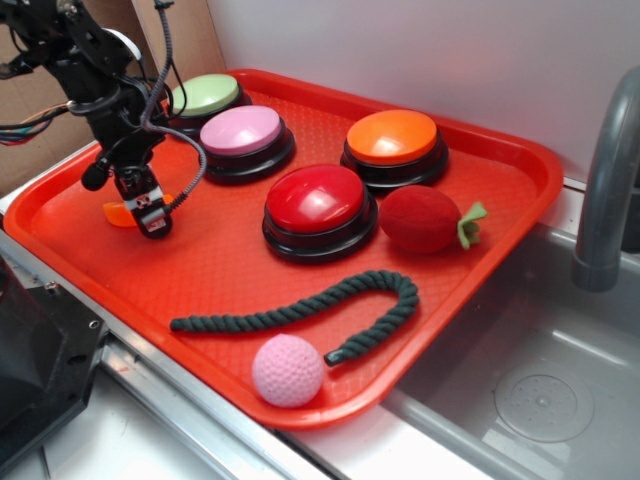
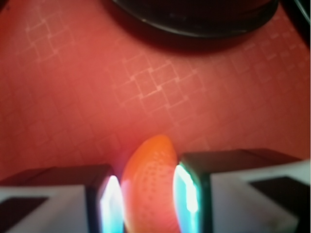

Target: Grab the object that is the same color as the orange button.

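The gripper (image 2: 148,194) has its fingers pressed on either side of the orange crescent (image 2: 149,182) — closed on it, it seems, down at the tray (image 1: 500,215) floor near the nine o'clock edge. By my reading the grasp is made and only the lift remains. The orange button (image 1: 392,138) sits toward one o'clock, well apart; the pink button (image 1: 241,131) is the nearest neighbour, at about one o'clock of the gripper — nothing blocks a straight rise.
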Motion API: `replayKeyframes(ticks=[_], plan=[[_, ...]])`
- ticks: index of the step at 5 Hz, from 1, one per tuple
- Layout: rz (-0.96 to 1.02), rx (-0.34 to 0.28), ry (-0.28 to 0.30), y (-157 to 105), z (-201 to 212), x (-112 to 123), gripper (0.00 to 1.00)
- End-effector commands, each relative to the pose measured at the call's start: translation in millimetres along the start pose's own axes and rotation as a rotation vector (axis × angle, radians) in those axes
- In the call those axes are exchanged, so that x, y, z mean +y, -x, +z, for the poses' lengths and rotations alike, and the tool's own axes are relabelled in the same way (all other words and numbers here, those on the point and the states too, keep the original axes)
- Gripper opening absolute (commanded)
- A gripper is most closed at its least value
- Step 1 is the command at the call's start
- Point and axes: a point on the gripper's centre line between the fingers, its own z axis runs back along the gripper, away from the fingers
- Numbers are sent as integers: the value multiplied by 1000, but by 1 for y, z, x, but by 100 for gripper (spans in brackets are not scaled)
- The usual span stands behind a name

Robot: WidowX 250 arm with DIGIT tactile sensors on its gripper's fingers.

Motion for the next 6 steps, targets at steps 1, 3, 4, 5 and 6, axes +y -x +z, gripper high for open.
replayKeyframes(ticks=[1,3,4,5,6], plan=[[61,-14,-27,-7,24,-1,0],[191,-2,-37,-20,74,-9,0],[263,9,-11,-31,98,-24,0],[337,23,10,-46,123,-44,0],[390,17,-1,-59,141,-62,0]])
